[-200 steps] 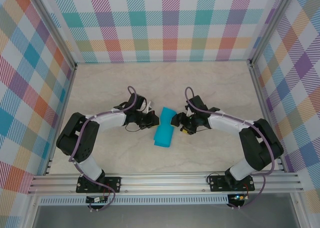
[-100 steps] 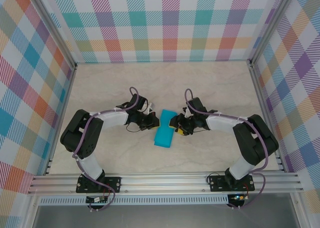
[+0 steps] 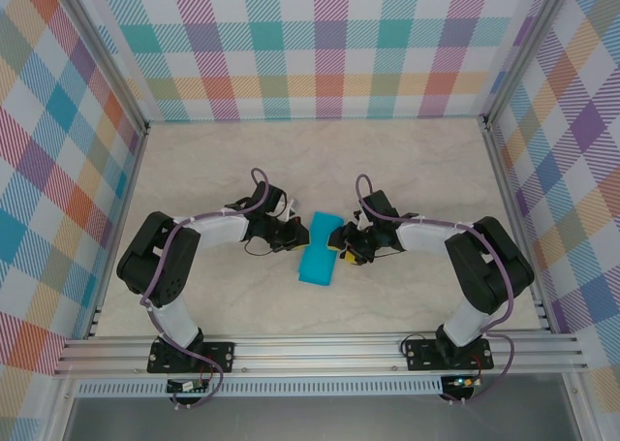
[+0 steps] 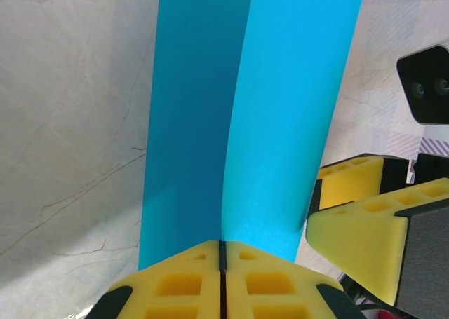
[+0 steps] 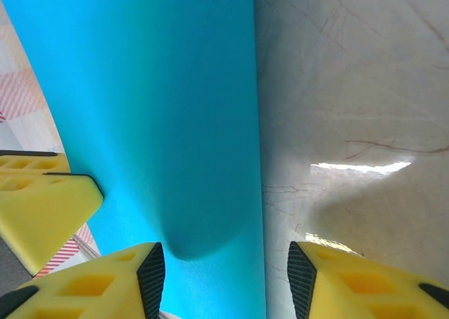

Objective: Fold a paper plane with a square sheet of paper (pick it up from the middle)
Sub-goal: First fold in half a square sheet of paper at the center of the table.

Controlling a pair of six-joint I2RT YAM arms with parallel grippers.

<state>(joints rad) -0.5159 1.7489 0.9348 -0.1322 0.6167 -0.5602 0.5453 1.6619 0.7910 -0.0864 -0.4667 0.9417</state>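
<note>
Paper lay at the middle of the surface (image 3: 417, 170) as a narrow doubled strip: the square sheet of paper (image 3: 319, 252), its long axis running from near the arm bases toward the far wall with a slight lean, squarely between the two arms. Both arms reached in across its short width at its far half, the left gripper (image 3: 294, 234) at the left long edge and the right gripper (image 3: 342, 248) at the right one, so neither was clearly nearer. From above the strip looked flat. The left wrist camera told more: a darker layer (image 4: 186, 123) lay flat on the surface while a paler flap (image 4: 287, 109) rose and curled toward the right gripper. The line between them ran straight into the left gripper's clenched seam, and whether a layer was nipped there could not be told. The right wrist camera showed its own jaws parted, straddling the flap's rounded edge without pressing it. The coming move, I judged, hinged on that flap leaning rightward, into the released gripper.
</note>
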